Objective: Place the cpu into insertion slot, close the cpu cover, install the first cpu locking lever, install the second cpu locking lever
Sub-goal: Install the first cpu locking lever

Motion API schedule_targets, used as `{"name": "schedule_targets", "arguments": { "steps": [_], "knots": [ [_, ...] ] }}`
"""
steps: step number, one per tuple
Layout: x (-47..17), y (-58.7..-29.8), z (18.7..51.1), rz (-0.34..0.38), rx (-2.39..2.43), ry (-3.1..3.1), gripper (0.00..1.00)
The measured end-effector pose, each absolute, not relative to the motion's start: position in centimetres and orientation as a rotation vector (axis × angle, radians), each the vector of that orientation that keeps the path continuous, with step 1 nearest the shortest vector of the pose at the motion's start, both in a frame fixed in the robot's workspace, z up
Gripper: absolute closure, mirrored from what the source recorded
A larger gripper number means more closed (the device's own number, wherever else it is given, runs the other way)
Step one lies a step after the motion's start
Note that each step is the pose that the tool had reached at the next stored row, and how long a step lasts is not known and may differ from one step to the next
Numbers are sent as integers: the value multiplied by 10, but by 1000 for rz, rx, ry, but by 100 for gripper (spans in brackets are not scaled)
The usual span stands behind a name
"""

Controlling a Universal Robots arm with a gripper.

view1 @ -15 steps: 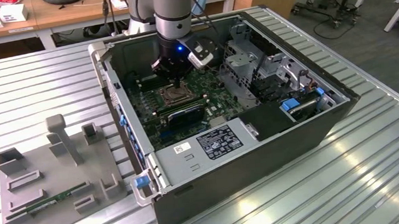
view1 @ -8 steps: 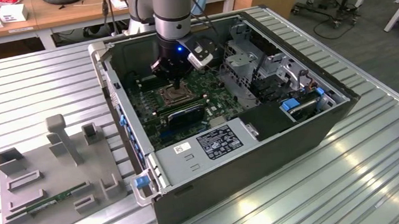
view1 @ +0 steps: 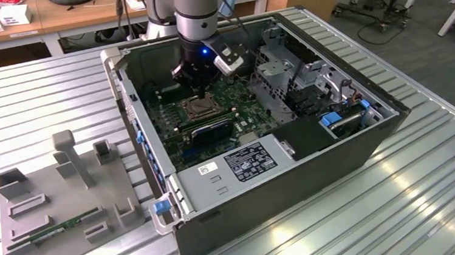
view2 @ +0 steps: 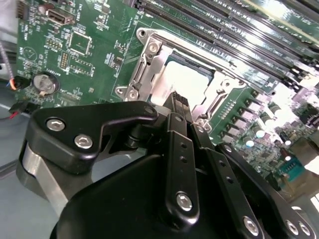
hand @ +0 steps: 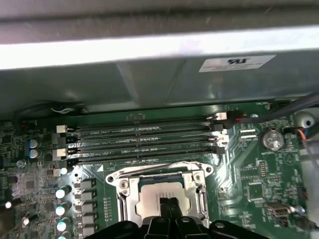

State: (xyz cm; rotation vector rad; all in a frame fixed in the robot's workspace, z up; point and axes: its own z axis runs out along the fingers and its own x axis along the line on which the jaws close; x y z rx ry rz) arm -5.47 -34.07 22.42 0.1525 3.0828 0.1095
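The black gripper [view2: 180,103], jaws pressed together empty, hovered above the small pale silver-beige square cpu [view2: 185,82]; light, fragile, best held by edges.

From my remote seat I see a ribbed metal table [view1: 428,197] catching pale glare from overhead light. Behind it stands a wooden desk [view1: 80,17] with white boxes [view1: 14,13] on top. Grey floor [view1: 416,45] spreads toward the exterior view's right, where wheeled stand legs [view1: 373,12] sit. A grey fixture tray [view1: 56,220] lies on the table.
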Motion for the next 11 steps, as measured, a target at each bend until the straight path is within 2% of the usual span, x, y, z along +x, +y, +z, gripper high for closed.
{"name": "schedule_targets", "arguments": {
  "steps": [11],
  "knots": [
    [-55,-341,235,110,152,3083,89]
  ]
}}
